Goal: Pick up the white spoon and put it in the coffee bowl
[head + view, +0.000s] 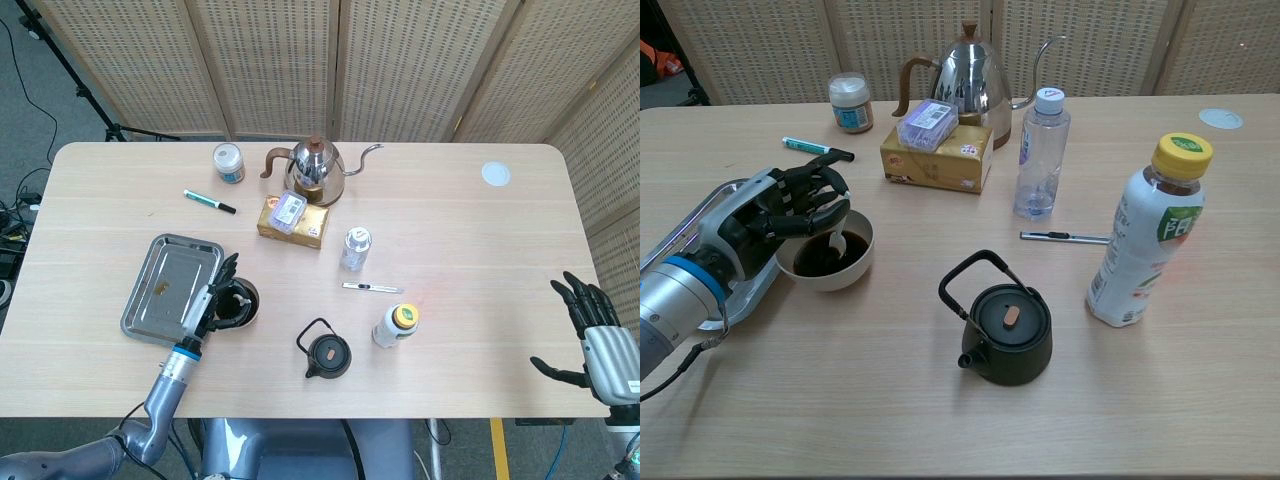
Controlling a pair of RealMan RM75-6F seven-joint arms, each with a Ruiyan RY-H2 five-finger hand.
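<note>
The coffee bowl [862, 263] stands beside the metal tray and holds dark coffee. The white spoon [838, 241] stands in it, bowl end in the coffee and handle up in my left fingertips. My left hand [775, 212] hovers over the bowl's left rim and the tray edge, fingers apart and loosely curved, with the spoon's handle gripped. In the head view the left hand [207, 303] sits just left of the bowl [243, 300]. My right hand [597, 338] hangs at the table's far right edge, fingers spread and empty; the chest view does not show it.
The metal tray [172, 285] lies left of the bowl. A black teapot [1008, 325] stands to its right, then a yellow-capped bottle [1145, 245]. A thin metal pen [1065, 237], water bottle [1042, 155], tissue box [938, 158], steel kettle [970, 80] and marker [805, 147] lie further back.
</note>
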